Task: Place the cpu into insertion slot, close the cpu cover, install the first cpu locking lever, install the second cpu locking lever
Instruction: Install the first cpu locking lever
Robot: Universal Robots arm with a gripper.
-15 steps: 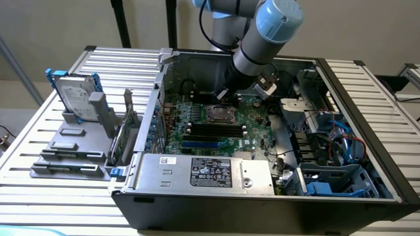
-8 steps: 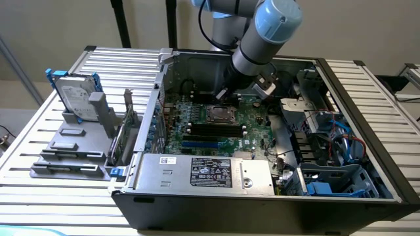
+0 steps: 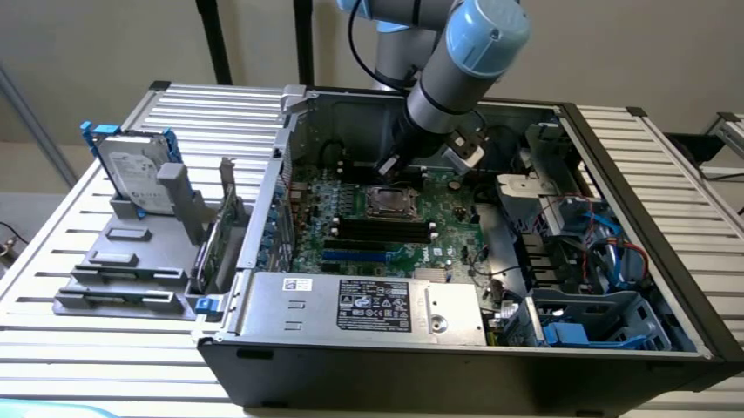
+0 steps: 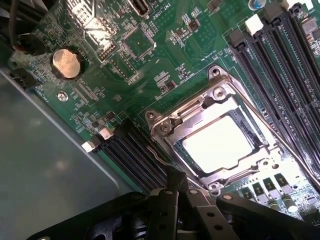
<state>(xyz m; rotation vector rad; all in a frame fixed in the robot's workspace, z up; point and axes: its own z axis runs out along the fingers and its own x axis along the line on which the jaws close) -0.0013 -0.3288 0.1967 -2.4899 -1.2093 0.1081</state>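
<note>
The cpu (image 4: 217,144) lies flat in the insertion slot (image 3: 389,203) on the green board, its pale metal top showing through the window of the cpu cover (image 4: 197,107). The silver cover frame lies down over the chip. A thin metal locking lever (image 4: 295,155) runs along one side of the socket. My gripper (image 4: 173,176) is shut, with its black fingertips pressed together and nothing between them. The tip sits right at the socket's edge, by a corner screw. In the exterior view the gripper (image 3: 391,165) hangs just behind the socket, inside the open computer case.
Long black memory slots (image 4: 280,65) flank the socket on two sides. A coin battery (image 4: 66,63) sits on the board near the grey case wall (image 4: 45,170). The power supply (image 3: 372,300), blue drive cage (image 3: 593,322) and cables crowd the case. A hard drive (image 3: 134,174) stands outside.
</note>
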